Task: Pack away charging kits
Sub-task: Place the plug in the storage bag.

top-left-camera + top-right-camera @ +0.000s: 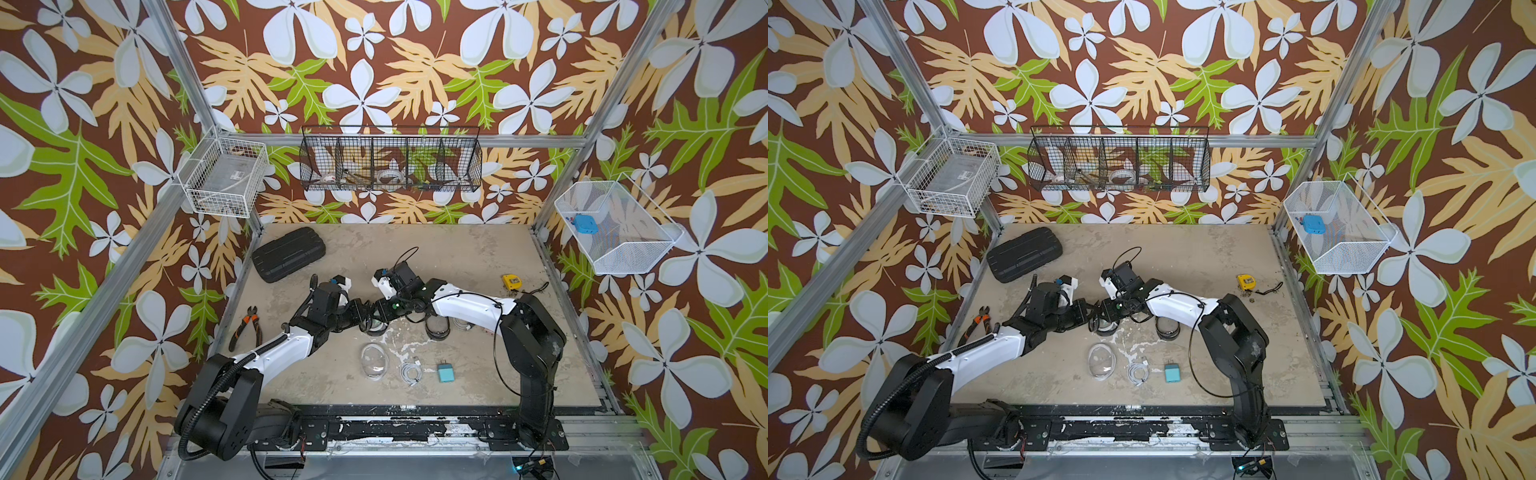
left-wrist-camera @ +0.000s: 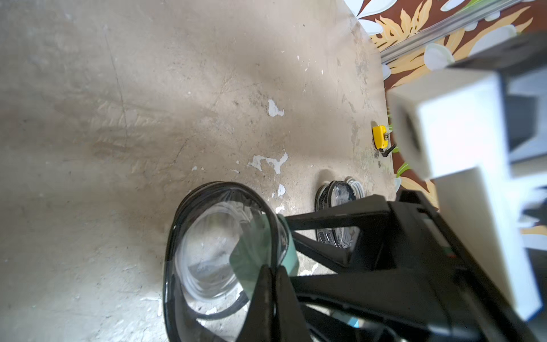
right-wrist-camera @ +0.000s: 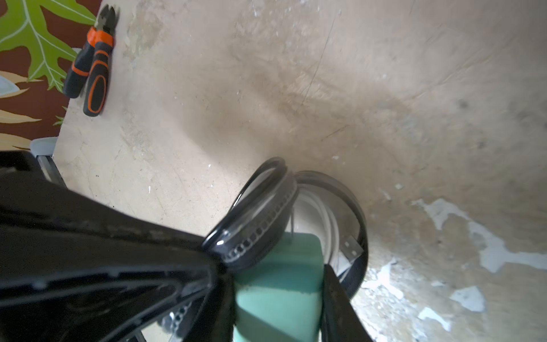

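Filling most of both top views, a scuffed beige table (image 1: 457,249) sits inside walls of flowered wallpaper. Two black-and-white robot arms, the left arm (image 1: 286,345) and the right arm (image 1: 469,307), bend inward from the near edge and meet near the table's middle. A large black ribbed hard case (image 1: 289,253) lies at the far left corner. Three wire baskets hang on the walls. A black basket (image 1: 390,160) is at the back and a white basket (image 1: 216,203) is to the left. A white mesh basket (image 1: 631,249) to the right holds a bright blue plug block (image 1: 584,223). Orange-handled cutters (image 1: 247,328) lie by the left edge, and a yellow tape measure (image 1: 511,281) lies near the right.

Between the arms, an open black-rimmed pouch (image 2: 213,251) rests on the table. The left gripper (image 2: 273,275) has its fingers pinched tight on the pouch's raised clear lid. The right gripper (image 3: 276,278) clamps a mint plug (image 3: 278,305) between its fingers. The plug's front end is just inside the pouch mouth, above a coiled white cable (image 3: 319,213) lying inside. A second black-rimmed pouch (image 1: 437,328) lies just beside, under the right arm. Nearer the front edge, in a row and apart, lie a clear pouch (image 1: 375,360), a loose white cable (image 1: 410,370) and a teal plug (image 1: 445,372).
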`<action>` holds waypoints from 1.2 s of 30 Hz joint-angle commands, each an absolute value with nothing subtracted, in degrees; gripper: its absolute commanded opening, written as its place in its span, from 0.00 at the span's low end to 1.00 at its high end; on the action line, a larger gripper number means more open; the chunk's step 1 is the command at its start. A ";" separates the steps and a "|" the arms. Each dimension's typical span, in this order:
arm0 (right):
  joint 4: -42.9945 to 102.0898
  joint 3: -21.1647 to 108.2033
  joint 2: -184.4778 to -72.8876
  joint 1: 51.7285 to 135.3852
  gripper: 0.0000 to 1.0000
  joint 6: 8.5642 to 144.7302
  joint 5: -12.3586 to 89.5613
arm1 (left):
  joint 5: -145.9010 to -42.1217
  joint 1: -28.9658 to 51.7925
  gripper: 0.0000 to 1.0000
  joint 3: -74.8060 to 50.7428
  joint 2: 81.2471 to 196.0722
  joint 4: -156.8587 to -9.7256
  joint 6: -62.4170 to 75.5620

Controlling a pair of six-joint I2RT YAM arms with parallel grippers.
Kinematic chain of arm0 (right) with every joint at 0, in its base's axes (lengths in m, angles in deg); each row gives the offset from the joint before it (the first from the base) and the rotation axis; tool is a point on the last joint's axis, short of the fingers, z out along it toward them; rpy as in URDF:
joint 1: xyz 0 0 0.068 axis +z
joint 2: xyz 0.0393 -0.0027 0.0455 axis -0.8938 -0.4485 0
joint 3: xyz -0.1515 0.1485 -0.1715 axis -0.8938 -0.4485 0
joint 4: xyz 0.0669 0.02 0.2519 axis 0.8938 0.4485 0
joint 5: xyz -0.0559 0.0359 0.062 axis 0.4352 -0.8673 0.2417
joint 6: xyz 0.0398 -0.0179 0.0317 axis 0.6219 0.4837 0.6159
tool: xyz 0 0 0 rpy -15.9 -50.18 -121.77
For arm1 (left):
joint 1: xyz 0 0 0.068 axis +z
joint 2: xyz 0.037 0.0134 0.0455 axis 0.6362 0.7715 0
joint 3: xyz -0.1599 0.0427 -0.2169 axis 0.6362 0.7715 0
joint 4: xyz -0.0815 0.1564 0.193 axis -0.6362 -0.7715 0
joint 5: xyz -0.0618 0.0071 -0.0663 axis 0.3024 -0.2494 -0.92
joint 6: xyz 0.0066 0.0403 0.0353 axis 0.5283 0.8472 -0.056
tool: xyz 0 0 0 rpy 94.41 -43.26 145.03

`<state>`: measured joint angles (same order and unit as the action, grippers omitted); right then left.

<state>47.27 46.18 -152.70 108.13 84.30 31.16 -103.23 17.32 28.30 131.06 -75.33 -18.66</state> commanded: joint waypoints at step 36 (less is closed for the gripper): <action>46.51 47.36 -157.58 108.22 0.35 81.96 32.73 | -104.04 18.15 0.00 31.27 130.85 -69.17 -19.30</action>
<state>46.38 46.77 -157.07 108.26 82.18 32.08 -103.58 18.06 31.36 130.87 -70.26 -19.58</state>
